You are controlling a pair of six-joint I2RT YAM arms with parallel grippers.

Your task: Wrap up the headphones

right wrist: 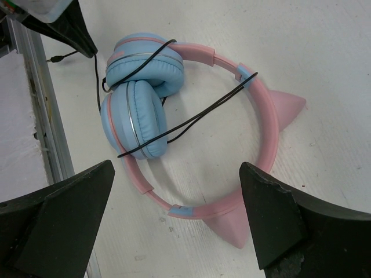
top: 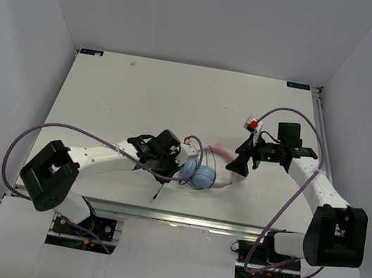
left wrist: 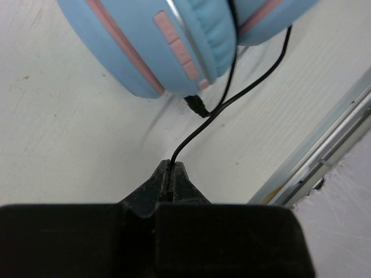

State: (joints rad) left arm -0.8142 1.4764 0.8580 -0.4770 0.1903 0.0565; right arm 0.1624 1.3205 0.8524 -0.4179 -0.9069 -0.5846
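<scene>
Near the front edge of a white worktop (top: 143, 96), blue and pink headphones (top: 202, 176) lie flat, their cord pinched by the left claw (left wrist: 171, 168).

The headphones rest close to the metal rail (left wrist: 324, 156) that trims the near edge. Their two light blue earcups (right wrist: 139, 116) are folded together on the side toward the rail, and the pink headband (right wrist: 266, 110), which has two pointed cat ears, arches away from them. White walls (top: 16, 46) close the left, right and far sides. The far half of the worktop gives wide room, while only a narrow strip separates the earcups from the rail. The left claw is pressed together on the thin black cord (left wrist: 249, 87), just beside an earcup and low over the surface. The cord loops loosely across the earcups and the headband. The right claw (right wrist: 177, 168) is spread wide above the headband and grips nothing.
</scene>
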